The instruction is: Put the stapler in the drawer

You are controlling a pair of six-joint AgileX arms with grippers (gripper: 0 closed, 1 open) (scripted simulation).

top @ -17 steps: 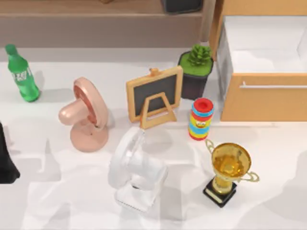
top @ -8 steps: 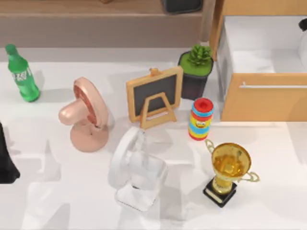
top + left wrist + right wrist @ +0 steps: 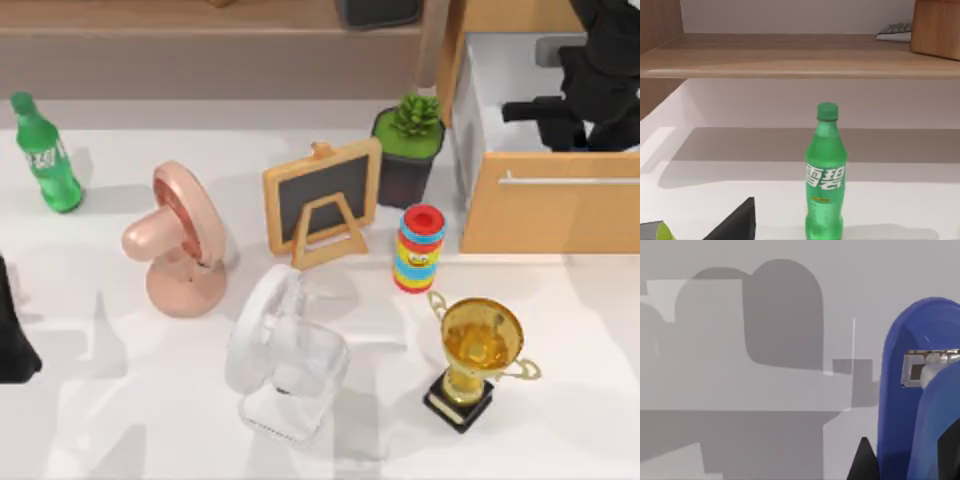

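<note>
The drawer (image 3: 550, 215) stands pulled out at the table's back right, with a tan wooden front, a silver bar handle and a white inside. My right gripper (image 3: 560, 112) hangs over its open white inside. In the right wrist view the blue stapler (image 3: 905, 390) sits close up between the black fingers (image 3: 863, 462) of my right gripper (image 3: 905, 460), which is shut on it, above the drawer's white floor (image 3: 740, 390). In the top view the arm covers the stapler. My left arm (image 3: 12, 345) is parked at the table's left edge, its gripper (image 3: 697, 231) open.
On the table stand a green bottle (image 3: 45, 155), a pink fan (image 3: 180, 240), a white fan (image 3: 285, 355), a wooden-framed chalkboard (image 3: 322, 200), a potted plant (image 3: 410, 145), a striped toy stack (image 3: 420, 248) and a gold trophy (image 3: 478, 355). A wooden shelf (image 3: 200, 40) runs along the back.
My right arm has come into the top view from the right and now hangs over the open drawer. Nothing on the table has moved.
</note>
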